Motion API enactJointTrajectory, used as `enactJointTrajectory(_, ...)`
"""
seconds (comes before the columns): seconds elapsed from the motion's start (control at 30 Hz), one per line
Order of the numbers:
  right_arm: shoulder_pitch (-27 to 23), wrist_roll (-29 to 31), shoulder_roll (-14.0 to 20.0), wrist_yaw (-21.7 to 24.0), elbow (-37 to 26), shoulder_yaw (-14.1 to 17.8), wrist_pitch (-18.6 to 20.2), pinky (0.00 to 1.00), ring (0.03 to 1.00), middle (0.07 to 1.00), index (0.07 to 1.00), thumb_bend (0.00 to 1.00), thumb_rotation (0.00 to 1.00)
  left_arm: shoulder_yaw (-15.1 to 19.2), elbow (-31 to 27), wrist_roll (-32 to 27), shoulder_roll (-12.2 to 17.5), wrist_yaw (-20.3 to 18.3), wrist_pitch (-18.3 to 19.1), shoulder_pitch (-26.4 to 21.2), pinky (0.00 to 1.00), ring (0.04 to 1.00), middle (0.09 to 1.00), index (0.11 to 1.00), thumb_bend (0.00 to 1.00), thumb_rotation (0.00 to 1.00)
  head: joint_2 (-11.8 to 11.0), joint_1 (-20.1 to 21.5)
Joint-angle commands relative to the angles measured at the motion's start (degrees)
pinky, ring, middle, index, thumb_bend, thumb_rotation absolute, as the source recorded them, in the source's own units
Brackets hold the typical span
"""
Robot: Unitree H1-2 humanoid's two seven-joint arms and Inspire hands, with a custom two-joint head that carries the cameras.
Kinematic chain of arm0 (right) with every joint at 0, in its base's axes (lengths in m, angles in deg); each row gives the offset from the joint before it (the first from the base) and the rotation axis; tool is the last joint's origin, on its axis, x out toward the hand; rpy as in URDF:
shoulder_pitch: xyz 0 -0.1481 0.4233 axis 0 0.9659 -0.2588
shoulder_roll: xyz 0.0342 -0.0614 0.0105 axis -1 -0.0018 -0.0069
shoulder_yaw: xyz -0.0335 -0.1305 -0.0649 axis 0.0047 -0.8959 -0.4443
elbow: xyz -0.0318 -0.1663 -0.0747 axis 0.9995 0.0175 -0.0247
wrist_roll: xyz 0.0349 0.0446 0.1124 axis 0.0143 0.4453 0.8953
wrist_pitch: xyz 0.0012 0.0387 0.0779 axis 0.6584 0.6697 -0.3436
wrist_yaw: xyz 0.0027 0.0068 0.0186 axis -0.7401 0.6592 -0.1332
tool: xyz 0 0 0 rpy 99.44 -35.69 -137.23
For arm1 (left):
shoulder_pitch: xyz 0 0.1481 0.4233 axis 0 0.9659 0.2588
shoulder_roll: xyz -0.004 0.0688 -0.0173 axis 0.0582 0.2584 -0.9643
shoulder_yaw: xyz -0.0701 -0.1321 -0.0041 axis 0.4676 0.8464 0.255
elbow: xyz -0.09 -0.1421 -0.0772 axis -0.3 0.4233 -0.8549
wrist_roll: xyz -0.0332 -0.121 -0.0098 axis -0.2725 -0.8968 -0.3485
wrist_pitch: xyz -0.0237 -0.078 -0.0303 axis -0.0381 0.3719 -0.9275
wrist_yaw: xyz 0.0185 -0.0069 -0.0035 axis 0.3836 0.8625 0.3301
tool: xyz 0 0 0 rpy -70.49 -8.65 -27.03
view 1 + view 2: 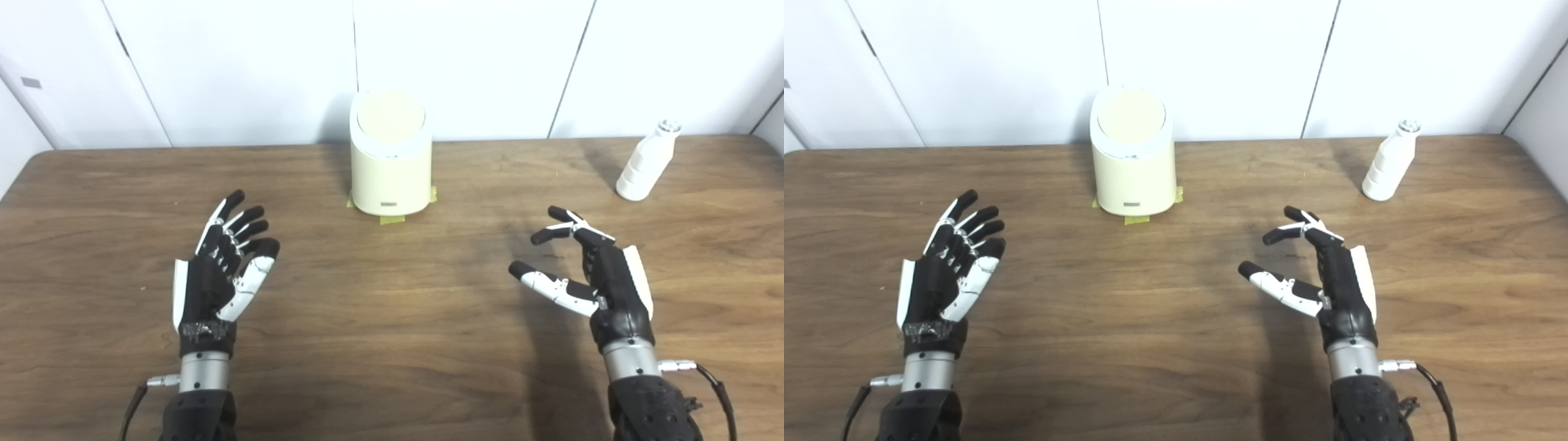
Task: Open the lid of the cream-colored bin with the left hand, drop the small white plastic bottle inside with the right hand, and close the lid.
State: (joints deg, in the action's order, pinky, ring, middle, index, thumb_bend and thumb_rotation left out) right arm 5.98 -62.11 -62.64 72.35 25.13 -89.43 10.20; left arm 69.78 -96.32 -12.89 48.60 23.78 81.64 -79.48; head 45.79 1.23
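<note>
The cream-colored bin stands at the back middle of the wooden table, its round lid lying flat and closed on top. A small white plastic bottle stands upright at the back right. My left hand hovers over the front left of the table, open, fingers spread and pointing toward the bin, holding nothing. My right hand hovers over the front right, open with fingers curved and thumb out, well short of the bottle.
Yellow tape marks stick out from under the bin's base. White wall panels rise right behind the table's back edge. The brown tabletop stretches bare between my two hands.
</note>
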Motion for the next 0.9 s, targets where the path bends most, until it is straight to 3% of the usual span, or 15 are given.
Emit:
enactJointTrajectory(0.0, 1.08, 0.52, -0.33, -0.17, -1.63, 0.13, -1.59, 1.0, 0.953, 0.864, 0.49, 0.52, 0.14, -0.17, -1.99, 0.73, -0.58, 0.06, -1.14, 6.64, 0.71, 0.768, 0.8, 0.909, 0.75, 0.51, 0.11, 0.04)
enactJointTrajectory(0.03, 1.03, 0.27, -0.04, 0.04, -1.64, -0.1, -1.57, 1.0, 0.948, 0.868, 0.493, 0.52, 0.15, -0.16, -1.99, 0.92, -0.58, 0.11, -1.04, 6.65, 0.71, 0.767, 0.799, 0.907, 0.75, 0.51, 0.11, 0.04)
enactJointTrajectory(0.07, 0.98, 0.41, 0.31, 0.38, -1.49, -0.3, -1.84, 0.98, 0.939, 0.872, 0.615, 0.67, 0.22, -0.11, -1.95, 1.23, -0.62, 0.25, -0.85, 6.63, 0.71, 0.766, 0.799, 0.904, 0.74, 0.51, 0.11, 0.04)
enactJointTrajectory(0.1, 0.93, 0.79, 0.59, 0.85, -1.35, -0.44, -1.8, 0.91, 0.913, 0.876, 0.734, 0.74, 0.32, -0.07, -1.92, 1.2, -0.66, 0.26, -0.61, 6.62, 0.7, 0.761, 0.797, 0.899, 0.74, 0.51, 0.11, 0.04)
enactJointTrajectory(0.17, 0.86, 3.39, 0.5, 2.36, -1.38, -0.21, -0.02, 0.85, 0.906, 0.904, 0.842, 0.72, 0.49, -0.18, -2.31, 1.09, -0.53, -0.09, 0.88, 6.66, 0.71, 0.768, 0.803, 0.902, 0.73, 0.51, 0.11, 0.04)
enactJointTrajectory(0.23, 1.03, 6.67, 0.34, 3.84, -1.39, 0.21, 0.82, 0.82, 0.931, 0.958, 0.924, 0.63, 0.65, -0.43, -2.85, 0.99, -0.37, -0.51, 2.14, 6.8, 0.73, 0.777, 0.81, 0.905, 0.72, 0.53, 0.26, 0.28)
enactJointTrajectory(0.37, 1.23, 11.62, -0.08, 5.37, -2.02, 0.94, 3.39, 0.93, 0.978, 0.999, 0.998, 0.57, 0.94, -0.7, -3.81, 0.43, -0.09, -1.29, 4.82, 6.69, 0.75, 0.803, 0.829, 0.895, 0.61, 0.53, 0.61, 1.09)
enactJointTrajectory(0.5, 1.55, 14.92, -0.88, 5.28, -2.88, 1.62, 5.36, 0.94, 0.982, 0.993, 1.0, 0.6, 0.99, -1.68, -4.74, -0.19, 1.48, -3.98, 7.9, 6.78, 0.82, 0.846, 0.872, 0.927, 0.54, 0.67, 0.56, 0.92)
enactJointTrajectory(0.57, 1.71, 16.98, -0.47, 6.06, -2.79, 1.62, 4.67, 0.96, 0.997, 0.999, 1.0, 0.62, 1.0, -1.78, -5.53, -1.93, 1.77, -5.58, 10.38, 6.8, 0.89, 0.897, 0.921, 0.974, 0.57, 0.8, 0.58, 1.02)
enactJointTrajectory(0.63, 1.72, 18.73, -0.57, 6.16, -2.78, 1.87, 4.48, 0.97, 1.0, 1.0, 1.0, 0.62, 1.0, -1.67, -6.22, -3.4, 1.69, -6.81, 11.8, 6.89, 0.92, 0.921, 0.947, 0.992, 0.58, 0.85, 0.59, 0.78)
enactJointTrajectory(0.87, 1.94, 20.87, 0.16, 6.2, -1.92, 1.81, 2.82, 1.0, 1.0, 1.0, 1.0, 0.61, 1.0, -1.26, -5.86, -3.43, 1.07, -7.43, 11.14, 7.12, 0.94, 0.936, 0.966, 1.0, 0.6, 0.95, -0.59, 0.05)
